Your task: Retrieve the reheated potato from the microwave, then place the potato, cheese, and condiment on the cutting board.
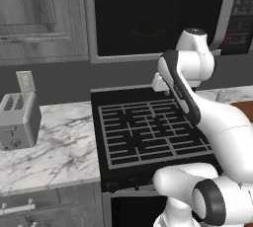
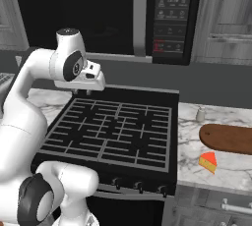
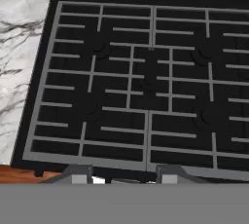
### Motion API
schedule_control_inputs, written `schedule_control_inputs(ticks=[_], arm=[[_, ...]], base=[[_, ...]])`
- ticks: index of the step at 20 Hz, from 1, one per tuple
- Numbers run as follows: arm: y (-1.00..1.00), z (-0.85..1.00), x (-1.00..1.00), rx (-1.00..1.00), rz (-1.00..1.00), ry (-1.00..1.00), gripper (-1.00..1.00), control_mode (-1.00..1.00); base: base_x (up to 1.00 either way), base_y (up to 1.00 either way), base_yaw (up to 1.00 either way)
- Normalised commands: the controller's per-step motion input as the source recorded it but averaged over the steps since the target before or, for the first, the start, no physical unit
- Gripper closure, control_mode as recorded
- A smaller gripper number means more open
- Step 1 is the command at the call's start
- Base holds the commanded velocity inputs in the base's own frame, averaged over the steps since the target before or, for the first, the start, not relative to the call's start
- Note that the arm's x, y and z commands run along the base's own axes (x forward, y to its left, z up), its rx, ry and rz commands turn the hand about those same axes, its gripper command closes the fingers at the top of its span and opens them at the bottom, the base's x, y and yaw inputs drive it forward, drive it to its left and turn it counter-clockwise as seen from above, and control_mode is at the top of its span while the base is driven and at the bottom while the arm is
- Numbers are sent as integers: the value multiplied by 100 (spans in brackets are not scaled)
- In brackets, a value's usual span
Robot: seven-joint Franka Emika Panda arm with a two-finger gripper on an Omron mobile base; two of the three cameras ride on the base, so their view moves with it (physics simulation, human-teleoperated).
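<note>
Hand (image 2: 87, 91) empty, fingers spread apart, pointing down over the stove grate (image 2: 110, 131). Microwave (image 2: 98, 9) sits above and behind the hand, door shut; potato presumably inside, not visible. Next move: lift toward the door.

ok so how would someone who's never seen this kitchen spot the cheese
Start at the black stove and look to the marble counter on its right. The cheese lies there, just in front of the brown cutting board: a small yellow-orange wedge with a red top.
</note>
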Motion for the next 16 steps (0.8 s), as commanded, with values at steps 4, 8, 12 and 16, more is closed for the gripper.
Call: schedule_control_inputs(ticks=[4, 8, 12, 16], arm=[[-1, 0, -9, 0, 0, -4, -100, -100], [-10, 0, -34, 4, 0, -26, -100, -100], [-19, 17, -24, 6, 0, -19, -100, -100], [-36, 37, -19, 0, 0, -8, -100, -100]], base=[[0, 0, 0], [0, 0, 0], [0, 0, 0], [0, 0, 0]])
